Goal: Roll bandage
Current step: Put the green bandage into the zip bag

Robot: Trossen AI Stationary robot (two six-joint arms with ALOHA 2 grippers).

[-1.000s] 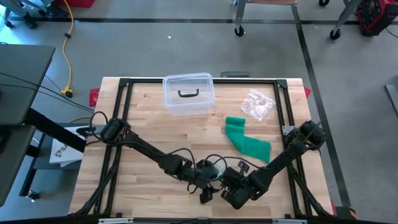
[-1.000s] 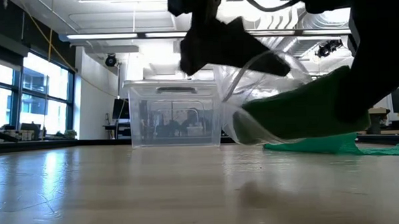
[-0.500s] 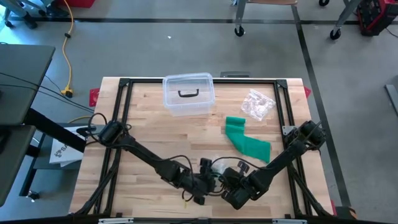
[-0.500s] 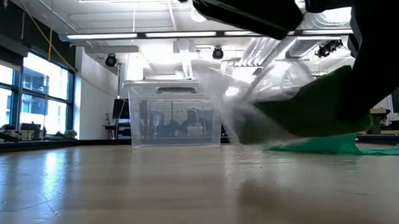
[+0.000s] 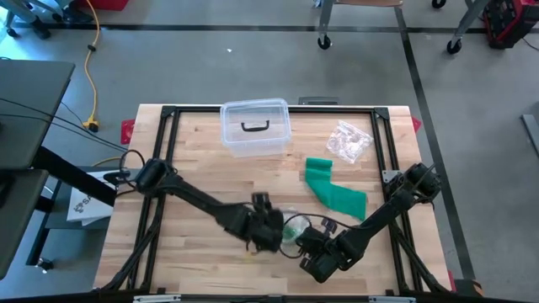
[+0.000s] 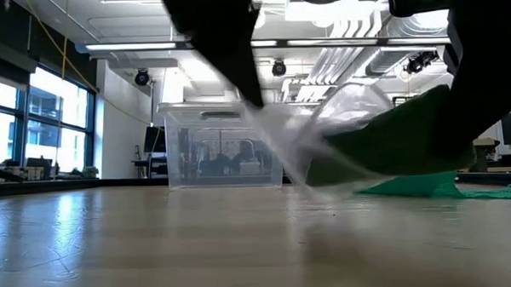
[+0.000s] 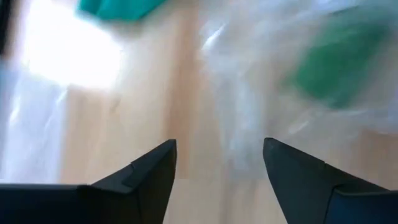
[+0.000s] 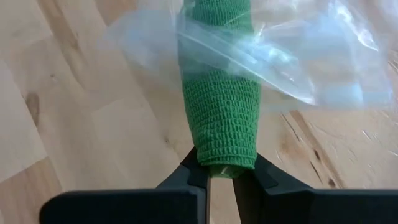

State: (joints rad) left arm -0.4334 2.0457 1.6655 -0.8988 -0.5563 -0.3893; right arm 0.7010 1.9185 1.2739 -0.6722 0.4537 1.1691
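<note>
Clamping one end of the rolled green bandage in its jaws, the right gripper sits at lower centre of the counter, the roll's far end inside a clear plastic bag. The left gripper, beside the bag, has jaws spread wide, empty.

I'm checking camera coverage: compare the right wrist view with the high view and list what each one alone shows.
Only the right wrist view shows the right gripper shut on the end of the rolled green bandage, whose far end sits inside the clear plastic bag.

Only the high view shows the clear lidded plastic box, the loose green bandage strip, the crumpled clear wrapper and the open left gripper.

Both show the light wooden table, the bag and the right gripper.
</note>
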